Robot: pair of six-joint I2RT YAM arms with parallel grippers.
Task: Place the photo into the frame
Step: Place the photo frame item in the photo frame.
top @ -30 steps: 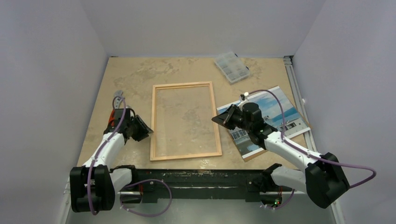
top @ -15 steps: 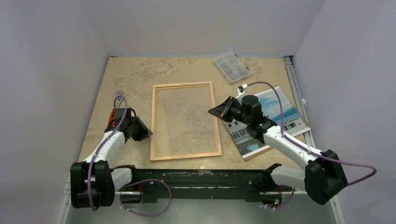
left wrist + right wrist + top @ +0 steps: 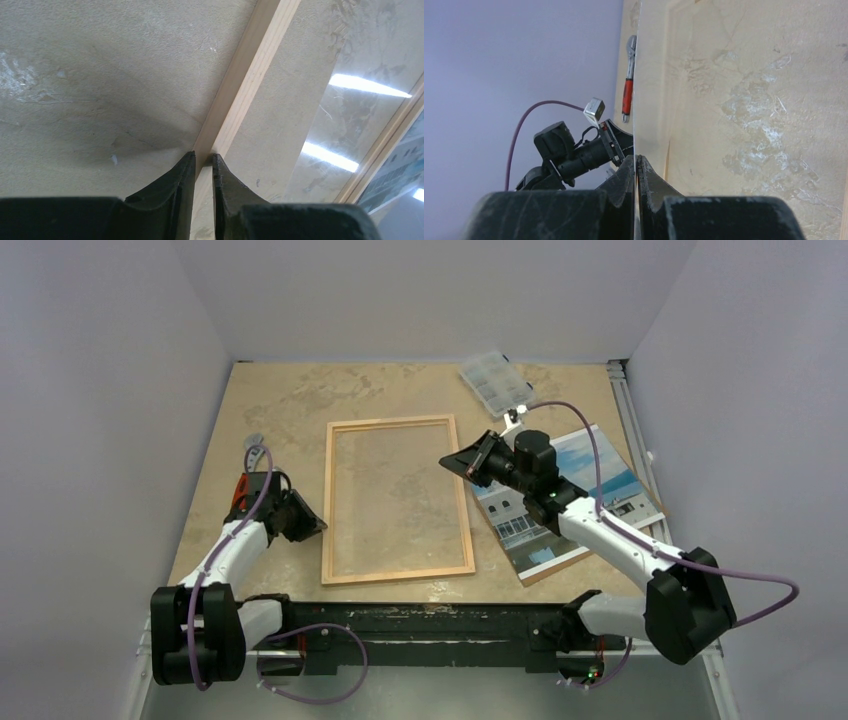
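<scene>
Photo (image 3: pixel 612 480): face up near right edge of table (image 3: pixel 290 400), outside frame (image 3: pixel 398 498) (nothing inserted yet; whole transfer left). Left claw (image 3: pixel 201 157) clamps frame's left rail; right claw (image 3: pixel 636 159) holds clear sheet raised above frame.

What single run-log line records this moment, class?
left claw: pinching thin light-wood rectangular frame | right claw: pinching clear sheet, lifted above frame | rectangular blue-sky building photo: outside frame

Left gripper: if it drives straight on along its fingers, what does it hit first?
The frame: its wooden side rail lies between the fingertips of the left gripper, so there is barely any travel. Under that, probably the table; depth is unclear.
</scene>
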